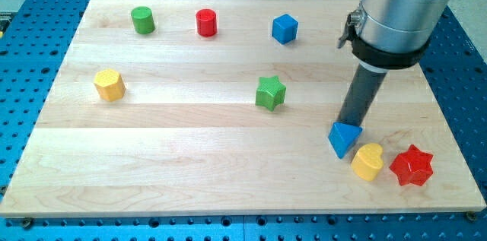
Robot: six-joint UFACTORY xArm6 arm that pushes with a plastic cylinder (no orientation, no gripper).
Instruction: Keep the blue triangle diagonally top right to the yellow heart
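The blue triangle [342, 139] lies on the wooden board [190, 165] at the view's lower right. The yellow heart [368, 161] sits just to its lower right, nearly touching it. My tip [349, 123] rests at the triangle's top edge, touching or almost touching it. The rod rises from there towards the view's top right into the arm's grey cylinder [399, 9].
A red star [412, 166] sits right of the yellow heart. A green star [270, 92] is mid-board. A blue cube [284, 28], a red cylinder [206, 22] and a green cylinder [142, 20] line the top. A yellow hexagon [109, 84] is at the left.
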